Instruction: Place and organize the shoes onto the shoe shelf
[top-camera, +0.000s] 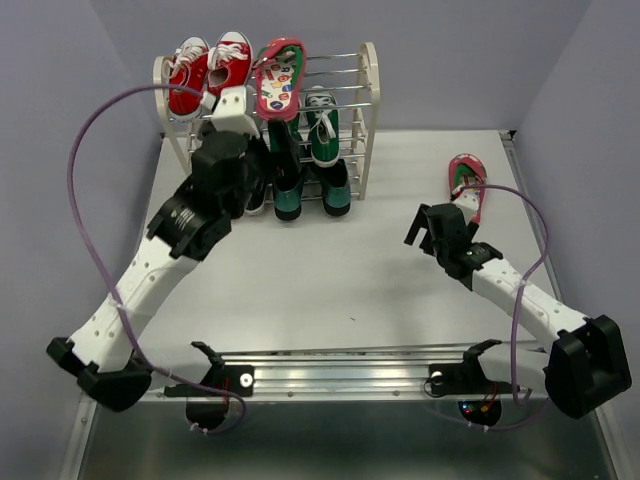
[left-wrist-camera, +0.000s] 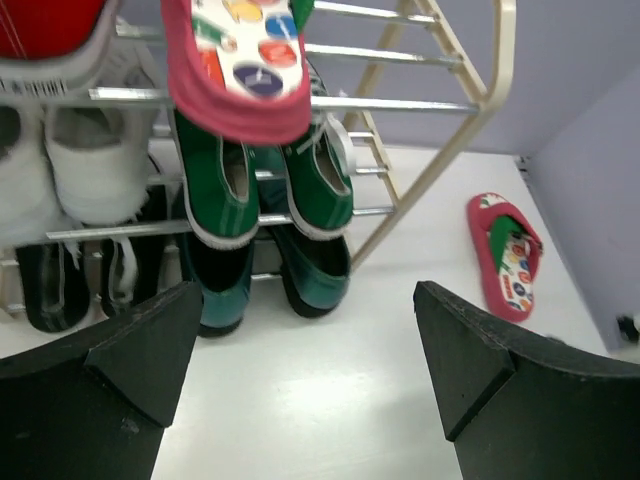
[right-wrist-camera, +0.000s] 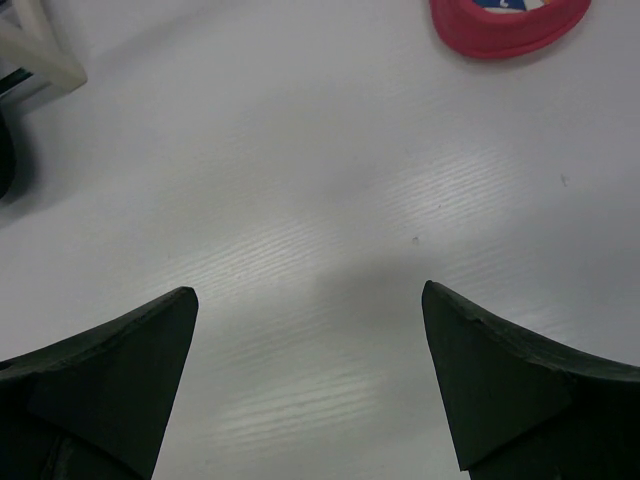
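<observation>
Bearing shoe shelf (top-camera: 371, 105), white table (top-camera: 330, 270); lavender walls (top-camera: 450, 50).

You are working in a robotics lab cell: plain lavender partition walls (top-camera: 60, 80) are enclosing a white laminate tabletop (top-camera: 330, 270), and a silver aluminium mounting rail (top-camera: 340, 375) is anchoring the white-and-black left arm (top-camera: 140, 300) and right arm (top-camera: 525, 300).

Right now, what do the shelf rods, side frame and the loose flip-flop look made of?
Rods: metal apparently, silvery with bright glints.
Side frame: cream, smooth, probably plastic or painted.
Flip-flop: likely foam rubber, matte pink-red edge, printed footbed.
</observation>
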